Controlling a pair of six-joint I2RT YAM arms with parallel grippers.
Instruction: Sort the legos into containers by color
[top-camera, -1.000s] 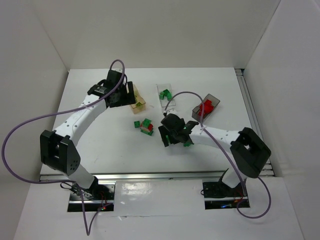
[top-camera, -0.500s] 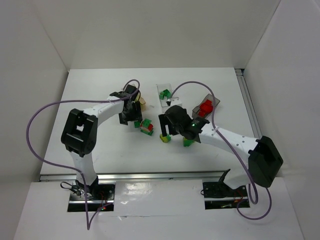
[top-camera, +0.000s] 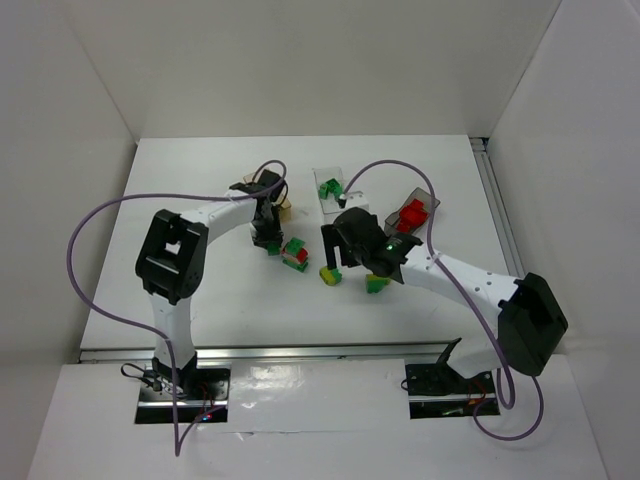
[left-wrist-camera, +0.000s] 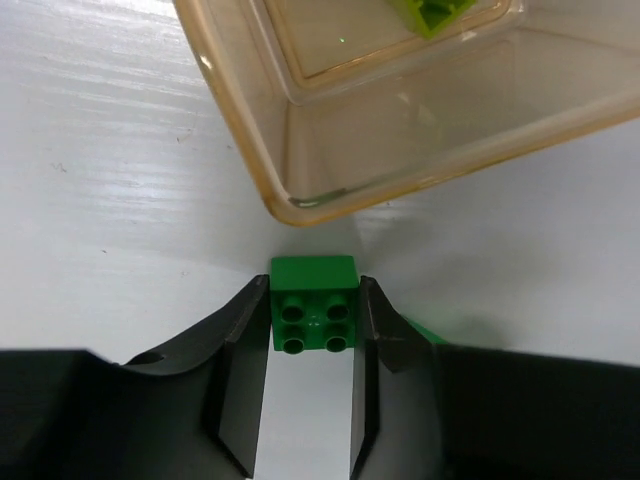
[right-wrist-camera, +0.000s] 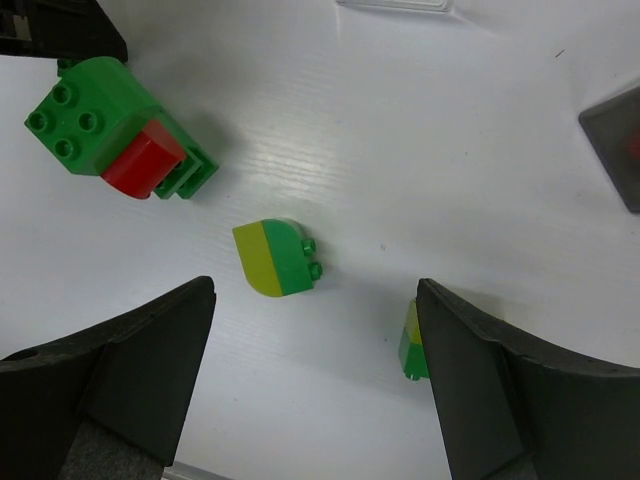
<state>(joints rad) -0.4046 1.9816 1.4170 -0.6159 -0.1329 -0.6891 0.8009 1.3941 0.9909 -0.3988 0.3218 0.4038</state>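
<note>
Square green brick (left-wrist-camera: 314, 315), studs toward the wrist camera, pinched between left fingers (left-wrist-camera: 242, 372); right fingers (right-wrist-camera: 130, 380) wide apart.

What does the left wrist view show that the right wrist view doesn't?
Left wrist only: the left end effector shut on a green brick on the table, just short of the orange bin, which holds a yellow-green brick. Right wrist only: the open right end effector over a two-colour brick, a green-red stack, a half-hidden brick beside one finger, and a grey bin corner. Shared: the white table; a dark shape in the right wrist view's top-left corner may be the left end effector.
</note>
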